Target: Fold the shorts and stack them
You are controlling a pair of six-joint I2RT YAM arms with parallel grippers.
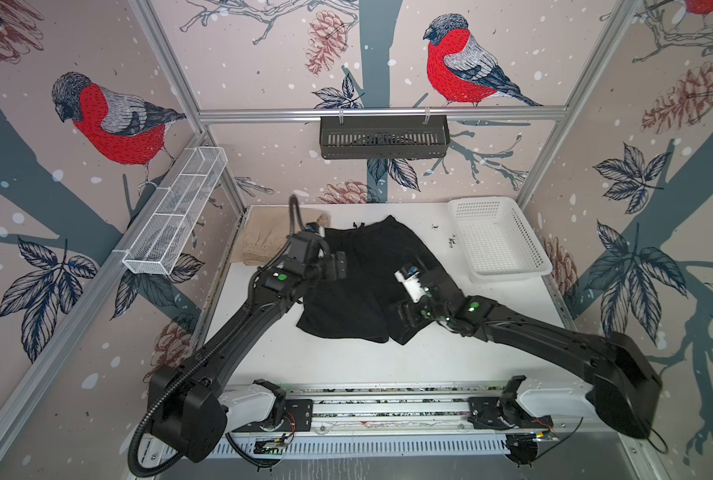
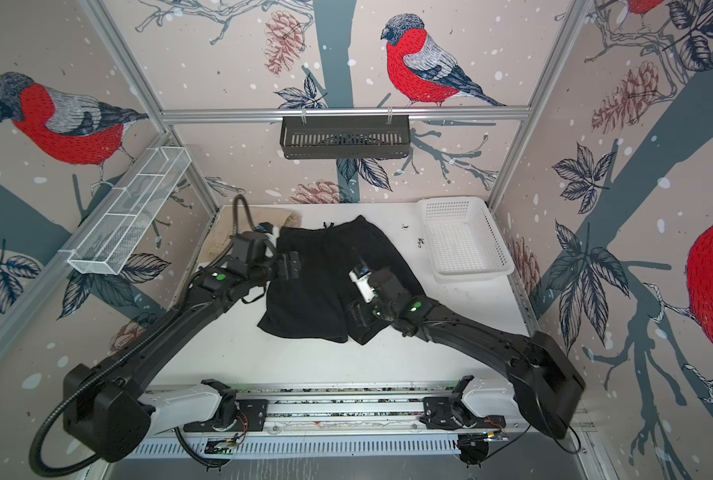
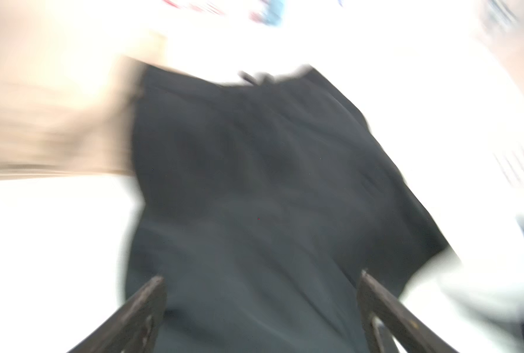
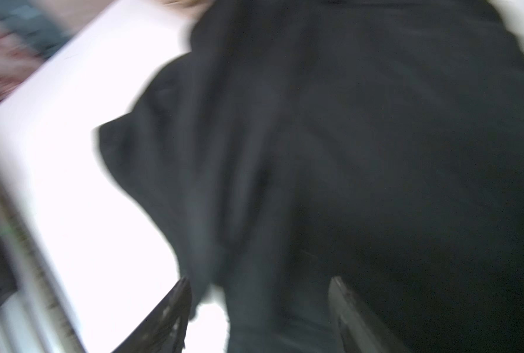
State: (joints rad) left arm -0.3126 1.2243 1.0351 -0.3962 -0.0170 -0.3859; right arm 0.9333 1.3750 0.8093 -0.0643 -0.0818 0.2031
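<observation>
The black shorts [image 1: 371, 270] [image 2: 325, 270] lie spread on the white table, waistband toward the back wall, legs toward the front. The beige shorts [image 1: 263, 241] [image 2: 217, 245] sit folded at the back left, partly hidden by my left arm. My left gripper [image 1: 338, 266] [image 3: 262, 284] hovers open over the black shorts' [image 3: 254, 168] left side; the beige pair [image 3: 50, 122] shows beside them, blurred. My right gripper [image 1: 408, 316] [image 4: 260, 293] is well above the right leg, jaws apart, with black cloth [image 4: 376, 152] lying below them.
A white perforated basket [image 1: 512, 274] [image 2: 475, 276] stands at the back right of the table. A white wire shelf [image 1: 176, 212] hangs on the left wall and a black rack [image 1: 383, 137] on the back rail. The arms' base rail [image 1: 388, 403] runs along the front edge.
</observation>
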